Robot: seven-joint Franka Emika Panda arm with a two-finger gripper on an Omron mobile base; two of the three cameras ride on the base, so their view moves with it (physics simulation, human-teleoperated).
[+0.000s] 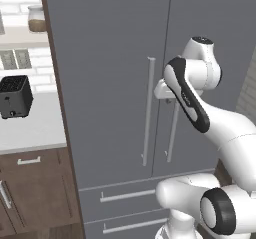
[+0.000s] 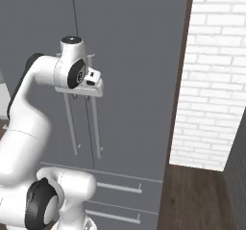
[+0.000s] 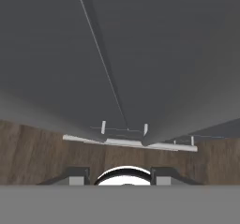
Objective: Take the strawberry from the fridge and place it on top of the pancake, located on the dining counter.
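The fridge (image 1: pixel 110 83) (image 2: pixel 134 56) (image 3: pixel 154 54) stands in front of me with both grey doors closed. Its two long silver bar handles (image 1: pixel 148 113) (image 2: pixel 96 128) run down either side of the middle seam. My gripper (image 3: pixel 122 175) hangs between the upper parts of the two door handles, close to the door face, and points down along it. Its two fingertips (image 3: pixel 77 174) stand apart with nothing between them. The strawberry is hidden behind the closed doors. The pancake and the dining counter are out of view.
Two lower drawers (image 1: pixel 125 195) with bar handles sit under the doors. On the left a white worktop (image 1: pixel 30 128) carries a black toaster (image 1: pixel 15 97) above brown cabinets (image 1: pixel 35 193). A white brick wall (image 2: pixel 211 80) and wooden floor (image 2: pixel 192 195) lie right of the fridge.
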